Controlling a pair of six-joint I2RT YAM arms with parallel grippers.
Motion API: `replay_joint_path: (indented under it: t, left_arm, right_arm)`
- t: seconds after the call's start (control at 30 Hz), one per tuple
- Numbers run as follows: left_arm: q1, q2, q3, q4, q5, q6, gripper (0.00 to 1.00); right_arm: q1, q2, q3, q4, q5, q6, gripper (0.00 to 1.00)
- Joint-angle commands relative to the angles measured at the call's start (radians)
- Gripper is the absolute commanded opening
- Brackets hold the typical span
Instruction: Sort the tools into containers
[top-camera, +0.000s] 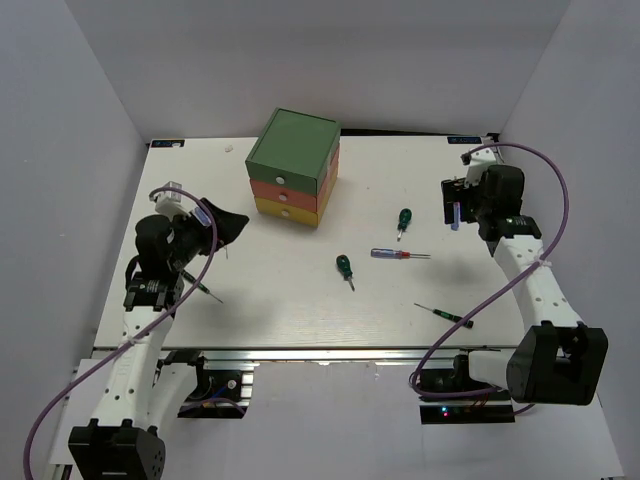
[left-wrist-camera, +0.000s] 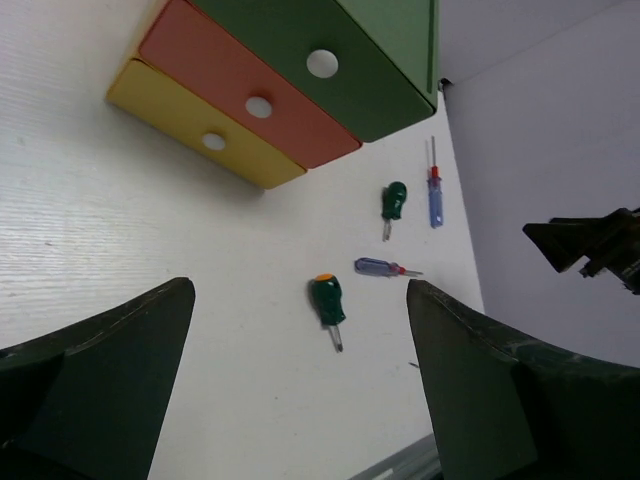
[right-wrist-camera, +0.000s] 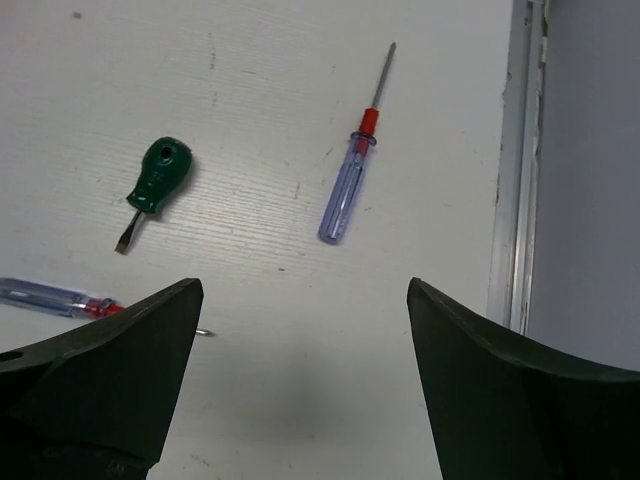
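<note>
The chest (top-camera: 291, 165) stands at the back centre with its green (left-wrist-camera: 330, 75), orange (left-wrist-camera: 240, 100) and yellow (left-wrist-camera: 190, 130) drawers shut. Two stubby green screwdrivers (top-camera: 404, 220) (top-camera: 345, 268) and a blue-and-red one (top-camera: 398, 254) lie mid-table. A second blue-and-red one (right-wrist-camera: 350, 185) lies just beyond my right gripper (right-wrist-camera: 305, 285), which is open and empty. One black precision screwdriver (top-camera: 445, 314) lies front right, another (top-camera: 203, 288) beside the left arm. My left gripper (left-wrist-camera: 298, 288) is open and empty, left of the chest, pointing at the tools.
The table's metal right edge (right-wrist-camera: 515, 160) runs close to the right gripper. Grey walls enclose the table on the left, back and right. The right arm (left-wrist-camera: 590, 250) shows at the far side in the left wrist view.
</note>
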Motion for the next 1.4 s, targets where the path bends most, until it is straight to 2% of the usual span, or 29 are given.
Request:
replay_joint_path:
  t: [0.0,0.03,0.07,0.13,0.27,0.3,0.4,0.5,0.7,0.83,1.03,1.37]
  left_arm:
    - [0.002,0.012,-0.046,0.122,0.106,-0.117,0.98]
    - [0.0,0.018,-0.063,0.198,0.126,-0.14,0.98]
    - [0.0,0.034,-0.101,0.237,0.151,-0.188,0.98]
    - [0.0,0.054,-0.135,0.361,0.169,-0.274,0.98]
    - [-0.001,0.144,-0.148,0.446,0.176,-0.331,0.98]
    - [-0.013,0.204,-0.125,0.465,0.163,-0.326,0.98]
    - [-0.027,0.268,-0.091,0.475,0.142,-0.319,0.98]
    - [-0.094,0.369,-0.022,0.476,0.113,-0.299,0.98]
    - [-0.177,0.537,0.077,0.501,0.053,-0.318,0.91]
    - [-0.185,0.609,0.122,0.519,0.027,-0.341,0.87]
    - [-0.187,0.713,0.2,0.593,0.024,-0.355,0.74]
    - [-0.184,0.779,0.265,0.61,0.034,-0.354,0.64]
  right_arm:
    - [-0.002,-0.024,0.085,-0.041,-0.152,-0.072,0.9]
    - [-0.002,-0.031,0.088,-0.054,-0.273,-0.107,0.9]
    - [-0.002,-0.033,0.093,-0.073,-0.335,-0.206,0.9]
    - [0.004,-0.028,0.122,-0.15,-0.493,-0.288,0.89]
    - [0.033,0.002,0.182,-0.262,-0.67,-0.401,0.89]
    - [0.036,0.018,0.199,-0.314,-0.784,-0.455,0.9]
    - [0.044,0.024,0.194,-0.301,-0.837,-0.436,0.89]
    - [0.056,0.044,0.2,-0.27,-0.865,-0.388,0.89]
    - [0.057,0.064,0.191,-0.236,-0.895,-0.342,0.89]
    - [0.057,0.068,0.182,-0.229,-0.895,-0.343,0.89]
    - [0.057,0.082,0.177,-0.219,-0.9,-0.348,0.89]
    - [0.057,0.113,0.179,-0.224,-0.899,-0.373,0.9]
